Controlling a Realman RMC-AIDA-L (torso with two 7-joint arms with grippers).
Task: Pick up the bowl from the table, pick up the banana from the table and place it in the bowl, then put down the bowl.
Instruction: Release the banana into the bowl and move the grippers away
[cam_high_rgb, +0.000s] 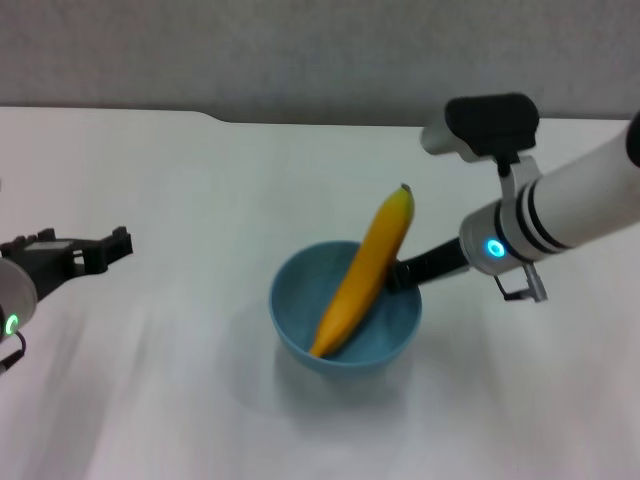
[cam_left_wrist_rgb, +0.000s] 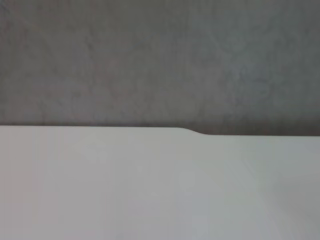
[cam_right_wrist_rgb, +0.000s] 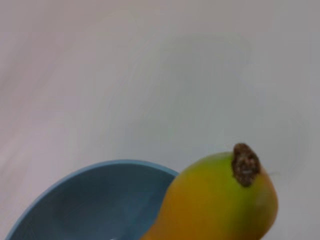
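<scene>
The light-blue bowl (cam_high_rgb: 385, 330) is at the middle of the white table (cam_high_rgb: 180, 170). The yellow-orange banana (cam_high_rgb: 365, 265) leans in it, lower end inside, dark stem tip up over the far right rim. My right gripper (cam_high_rgb: 402, 273) is at the bowl's right rim, its dark fingers closed on the rim and partly hidden behind the banana. A soft shadow lies under the bowl; I cannot tell whether it touches the table. The right wrist view shows the bowl (cam_right_wrist_rgb: 100, 200) and the banana's tip end (cam_right_wrist_rgb: 215, 205). My left gripper (cam_high_rgb: 118, 246) is open and empty at the far left.
The table's dark notched far edge (cam_high_rgb: 225, 120) runs along the back, also shown in the left wrist view (cam_left_wrist_rgb: 192, 131). Bare white tabletop (cam_left_wrist_rgb: 150, 185) lies between the left gripper and the bowl.
</scene>
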